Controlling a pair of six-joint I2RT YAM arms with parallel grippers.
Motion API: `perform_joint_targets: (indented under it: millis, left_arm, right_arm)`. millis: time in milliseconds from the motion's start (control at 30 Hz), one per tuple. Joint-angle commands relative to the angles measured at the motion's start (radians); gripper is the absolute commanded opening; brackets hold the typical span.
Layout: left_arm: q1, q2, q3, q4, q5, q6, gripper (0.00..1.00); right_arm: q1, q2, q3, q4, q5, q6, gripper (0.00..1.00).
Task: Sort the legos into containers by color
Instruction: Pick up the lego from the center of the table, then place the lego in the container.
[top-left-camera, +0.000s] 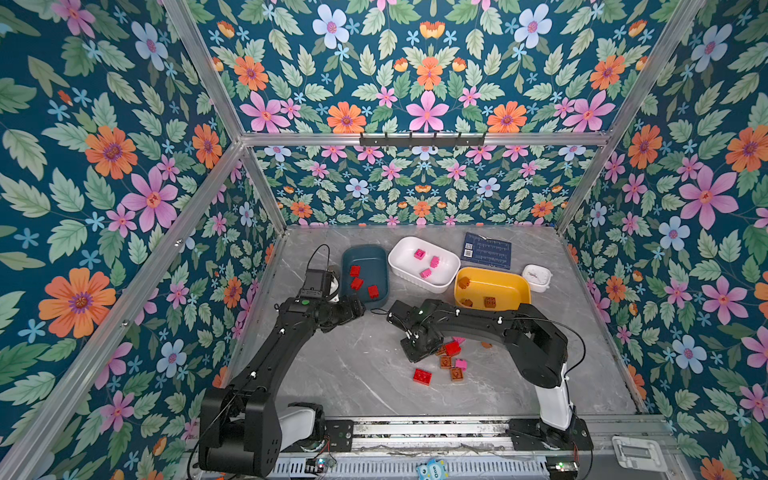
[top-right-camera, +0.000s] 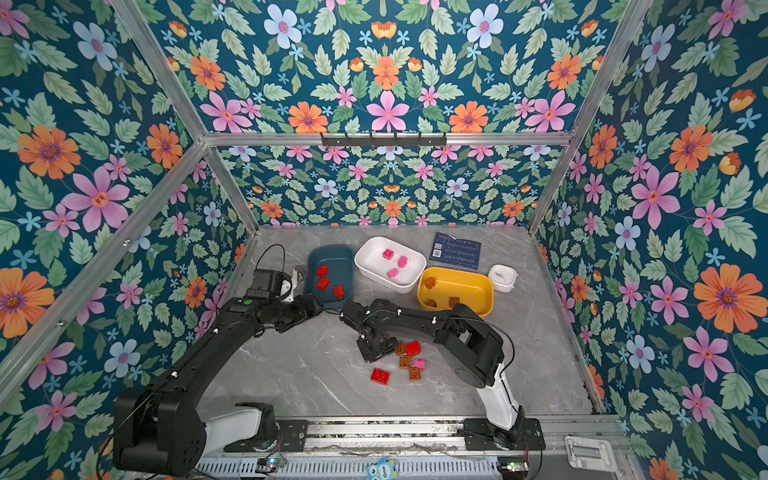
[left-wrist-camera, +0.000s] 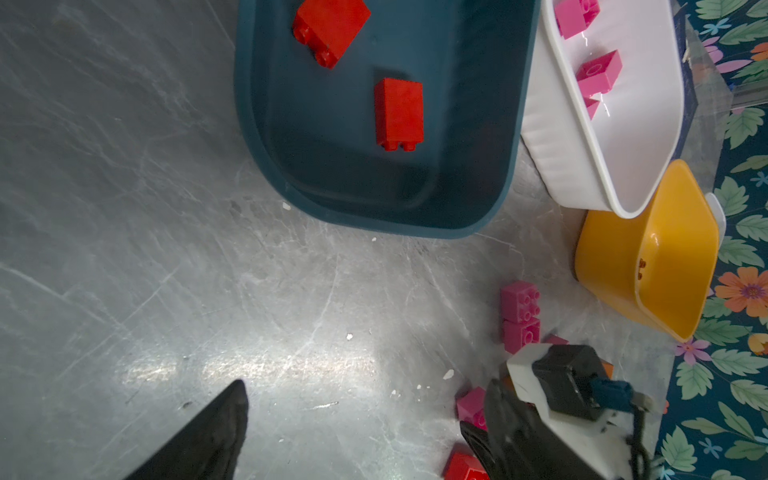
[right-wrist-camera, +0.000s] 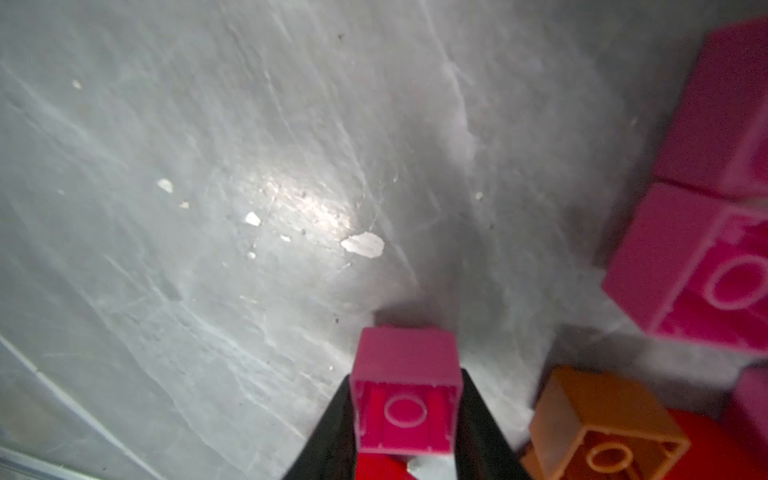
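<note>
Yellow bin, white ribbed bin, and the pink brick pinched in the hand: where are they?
yellow bin (top-left-camera: 505, 289), in a top view, bare patch of inside floor
white ribbed bin (top-left-camera: 403, 257), in a top view, bare patch of inside floor
pink brick (right-wrist-camera: 405, 365), right wrist view, smooth side face

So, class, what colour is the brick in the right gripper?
Pink; the right wrist view shows the brick best, in the right gripper.

Marble table (top-left-camera: 353, 374) bears bins (top-left-camera: 419, 283), loose legos (top-left-camera: 422, 376), card (top-left-camera: 487, 251), dish (top-left-camera: 536, 277).
</note>
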Motion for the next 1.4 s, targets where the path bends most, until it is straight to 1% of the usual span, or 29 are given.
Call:
perform_joint_targets:
  millis: [0, 100, 200, 300, 467, 633, 733, 833, 900, 1067, 1167, 1233, 1367]
  left_arm:
    - [0.001, -0.004, 0.002, -0.003, -0.009, 0.013, 0.89]
    - [0.001, -0.004, 0.01, -0.014, -0.008, 0.014, 0.89]
    - [0.001, -0.003, 0.026, -0.012, 0.005, 0.01, 0.89]
    - [0.001, -0.001, 0.033, 0.028, 0.051, -0.026, 0.89]
    - [-0.002, -0.001, 0.04, 0.115, 0.118, -0.112, 0.88]
    - [-0.014, 0.003, 0.06, 0.173, 0.149, -0.173, 0.88]
    - [-0.022, 0.011, 0.07, 0.177, 0.144, -0.181, 0.88]
    - [-0.024, 0.015, 0.073, 0.177, 0.141, -0.18, 0.88]
    - [-0.024, 0.017, 0.071, 0.171, 0.137, -0.176, 0.88]
    - [-0.024, 0.014, 0.053, 0.167, 0.131, -0.17, 0.88]
    - [-0.024, 0.014, 0.054, 0.155, 0.123, -0.161, 0.88]
    - [-0.024, 0.014, 0.059, 0.138, 0.115, -0.149, 0.88]
    - [-0.024, 0.013, 0.06, 0.124, 0.109, -0.134, 0.88]
  right_arm:
    - [0.001, -0.008, 0.009, -0.027, 0.023, -0.006, 0.28]
    - [-0.004, -0.035, 0.029, -0.047, 0.044, -0.019, 0.26]
    - [-0.034, -0.082, 0.04, -0.048, 0.049, -0.04, 0.25]
    - [-0.092, -0.12, 0.071, -0.053, 0.059, -0.089, 0.25]
    - [-0.232, -0.13, 0.143, -0.026, 0.043, -0.194, 0.25]
    - [-0.364, -0.056, 0.284, -0.015, 0.046, -0.291, 0.25]
    - [-0.424, 0.018, 0.383, -0.011, 0.042, -0.325, 0.25]
    - [-0.464, 0.098, 0.482, -0.017, 0.027, -0.343, 0.26]
    - [-0.472, 0.14, 0.53, -0.017, 0.042, -0.363, 0.27]
    - [-0.508, 0.253, 0.637, -0.026, 0.027, -0.366, 0.33]
    - [-0.519, 0.301, 0.7, -0.051, 0.014, -0.375, 0.38]
    - [-0.52, 0.305, 0.722, -0.065, 0.005, -0.389, 0.44]
    - [-0.52, 0.264, 0.695, -0.077, -0.034, -0.405, 0.54]
